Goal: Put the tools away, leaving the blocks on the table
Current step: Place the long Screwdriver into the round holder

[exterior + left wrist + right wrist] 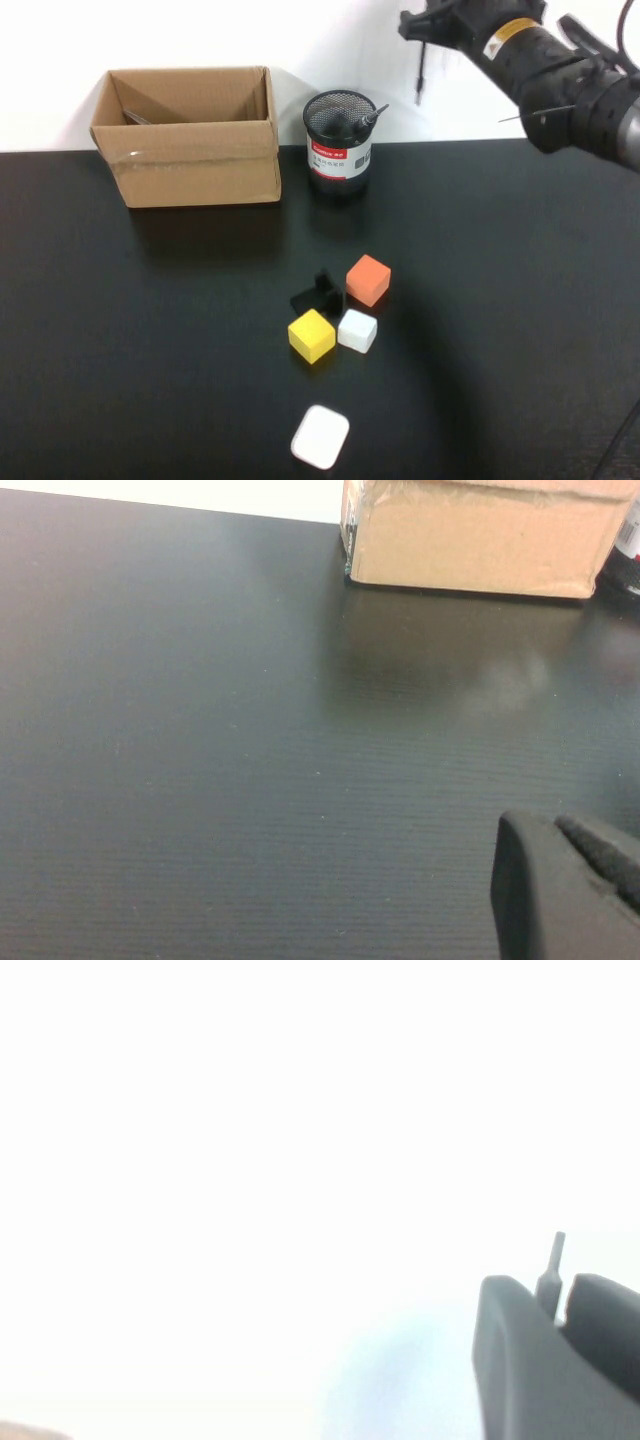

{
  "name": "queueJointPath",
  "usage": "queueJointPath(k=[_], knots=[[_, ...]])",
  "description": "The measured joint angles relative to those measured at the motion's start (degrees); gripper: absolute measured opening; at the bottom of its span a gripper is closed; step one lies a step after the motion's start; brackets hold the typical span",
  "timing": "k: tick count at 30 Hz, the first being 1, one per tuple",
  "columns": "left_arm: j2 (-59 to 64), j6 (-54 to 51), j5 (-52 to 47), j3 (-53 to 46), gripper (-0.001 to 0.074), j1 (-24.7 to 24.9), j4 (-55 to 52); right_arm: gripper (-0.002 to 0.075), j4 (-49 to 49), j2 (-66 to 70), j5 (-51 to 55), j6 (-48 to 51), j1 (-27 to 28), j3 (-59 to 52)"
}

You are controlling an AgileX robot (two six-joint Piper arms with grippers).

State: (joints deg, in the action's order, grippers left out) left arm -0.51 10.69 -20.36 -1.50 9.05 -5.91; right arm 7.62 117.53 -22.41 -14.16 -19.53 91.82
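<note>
My right gripper point(424, 24) is raised high at the back right, above and to the right of the black mesh cup point(338, 146). It is shut on the thin black screwdriver point(421, 74), which hangs down from it; its tip shows between the fingers in the right wrist view point(556, 1256). A thick black-handled tool point(368, 118) stands in the cup. The orange point(368, 279), yellow point(312, 336) and white point(357, 331) cubes and the black piece point(318, 293) sit mid-table. The scissors are not in view. My left gripper point(556, 826) is shut and empty, low over bare table point(200, 740).
An open cardboard box point(187, 150) stands at the back left, beside the cup; it also shows in the left wrist view point(480, 535). A white rounded square object point(320, 436) lies near the table's front edge. The left arm is out of the high view.
</note>
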Motion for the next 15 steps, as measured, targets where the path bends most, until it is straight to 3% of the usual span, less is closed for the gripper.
queueJointPath(k=[6, 12, 15], knots=[[0.0, 0.0, 0.0, 0.0, 0.0000, 0.0, 0.0, 0.0033, 20.8, 4.9, -12.9, -20.1, 0.0, 3.8], [0.0, 0.0, 0.0, 0.0, 0.0000, 0.0, 0.0, 0.0032, 31.3, 12.7, -14.9, -34.2, 0.0, 13.7], [0.0, 0.0, 0.0, 0.0, 0.0000, 0.0, 0.0, 0.0034, 35.7, 15.1, -16.3, -36.6, -0.1, 15.6]])
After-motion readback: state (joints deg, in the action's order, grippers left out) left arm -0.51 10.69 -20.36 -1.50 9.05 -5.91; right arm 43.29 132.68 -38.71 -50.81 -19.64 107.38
